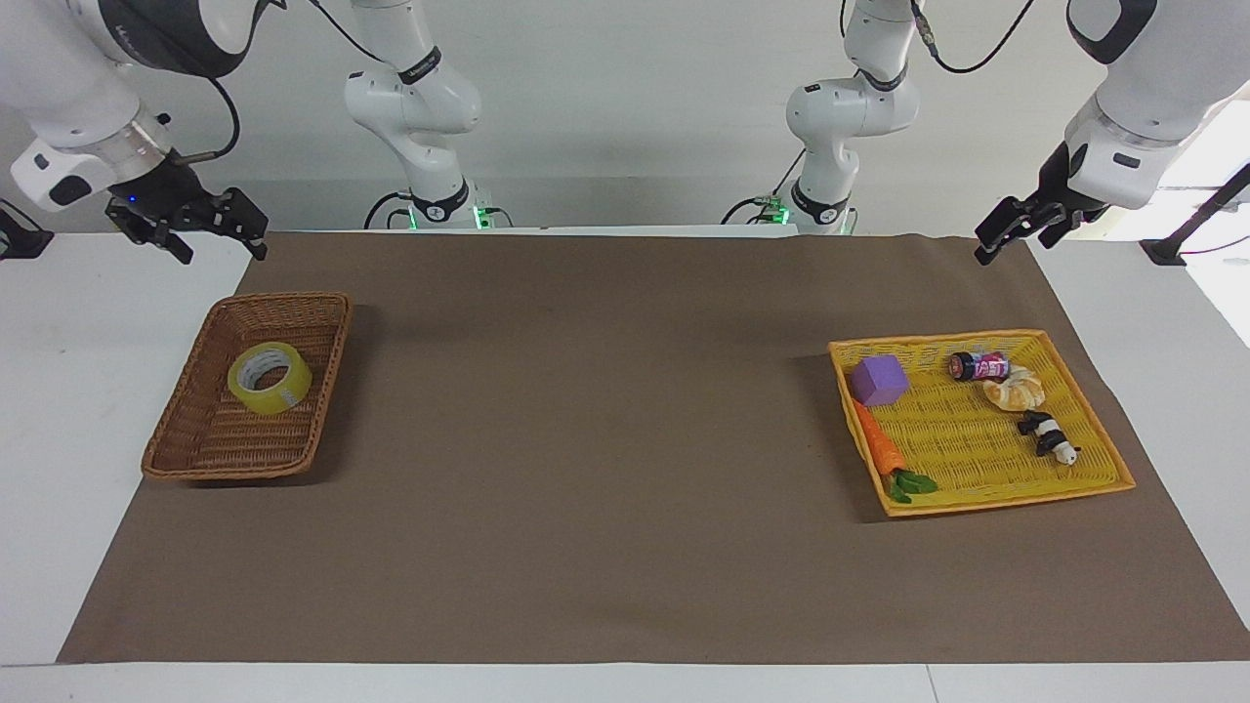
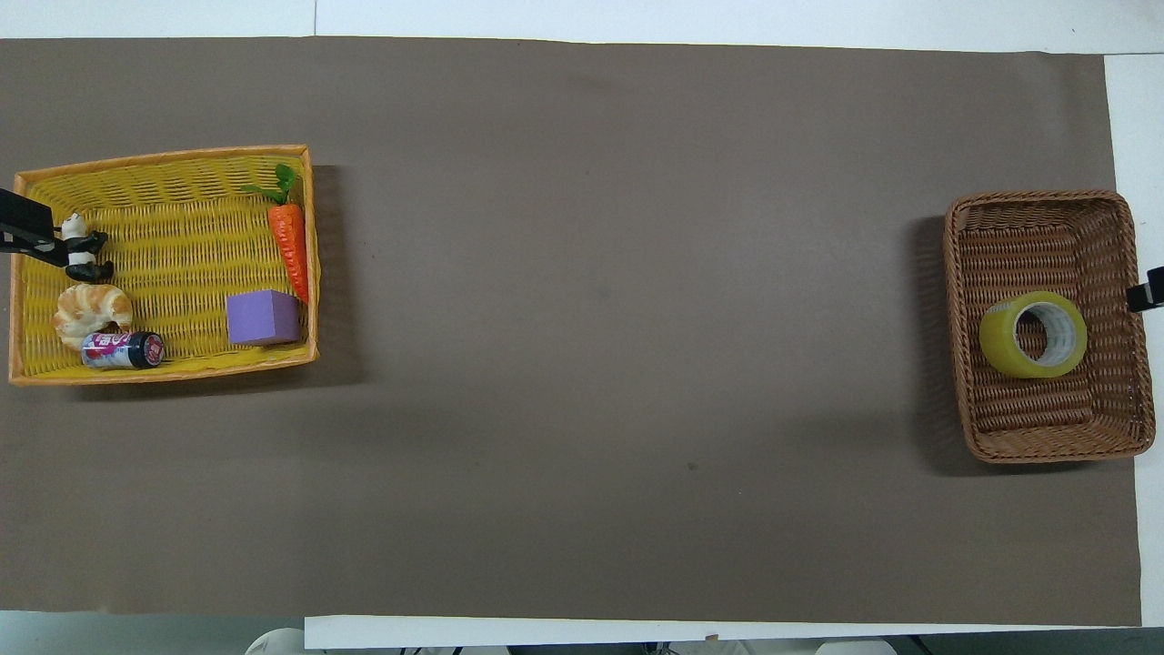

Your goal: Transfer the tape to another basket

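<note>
The tape [image 1: 270,379], a yellow roll with a pale core, lies tilted in the dark-brown wicker basket [image 1: 225,441] at the right arm's end of the table; it also shows in the overhead view [image 2: 1033,334] in the same basket [image 2: 1037,238]. My right gripper [image 1: 223,249] is open and empty, raised over the table edge beside the basket on the robots' side; only its tip [image 2: 1148,296] shows in the overhead view. My left gripper [image 1: 1011,244] is open and empty, raised over the mat's corner, and waits.
A bright yellow-orange tray basket [image 1: 977,454] at the left arm's end holds a carrot [image 1: 877,449], a purple block [image 1: 879,379], a small can [image 1: 979,366], a croissant [image 1: 1014,392] and a panda toy [image 1: 1047,435]. A brown mat [image 1: 586,439] covers the table.
</note>
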You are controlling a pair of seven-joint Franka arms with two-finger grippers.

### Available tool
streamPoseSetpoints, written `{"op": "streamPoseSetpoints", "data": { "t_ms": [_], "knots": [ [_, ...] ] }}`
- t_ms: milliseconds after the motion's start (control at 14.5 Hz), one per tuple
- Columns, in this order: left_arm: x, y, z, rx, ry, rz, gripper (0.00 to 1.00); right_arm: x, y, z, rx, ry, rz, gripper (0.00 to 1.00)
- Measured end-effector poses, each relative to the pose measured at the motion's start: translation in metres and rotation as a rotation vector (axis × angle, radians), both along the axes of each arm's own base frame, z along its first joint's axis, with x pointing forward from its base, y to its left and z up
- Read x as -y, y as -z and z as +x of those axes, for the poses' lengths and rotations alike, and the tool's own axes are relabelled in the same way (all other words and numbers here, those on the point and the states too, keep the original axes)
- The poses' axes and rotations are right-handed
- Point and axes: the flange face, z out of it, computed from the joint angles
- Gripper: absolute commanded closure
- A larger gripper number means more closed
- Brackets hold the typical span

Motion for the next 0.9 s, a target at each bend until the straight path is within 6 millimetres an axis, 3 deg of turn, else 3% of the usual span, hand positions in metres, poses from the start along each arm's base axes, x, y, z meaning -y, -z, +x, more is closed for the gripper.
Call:
{"op": "streamPoseSetpoints", "data": {
  "t_ms": [208, 415, 899],
  "knots": [
    [0.0, 0.0, 0.0, 0.0, 0.0, 0.0, 0.0, -0.025, -0.01, 0.014, 0.01, -0.005, -0.035, 0.0],
    [0.0, 0.0, 0.0, 0.0, 0.0, 0.0, 0.0, -0.046, -0.018, 0.01, 0.004, 0.008, -0.055, 0.0],
    [0.0, 0.0, 0.0, -0.001, 0.0, 0.0, 0.0, -0.028, -0.023, -0.017, -0.009, 0.05, -0.042, 0.0]
  ]
}}
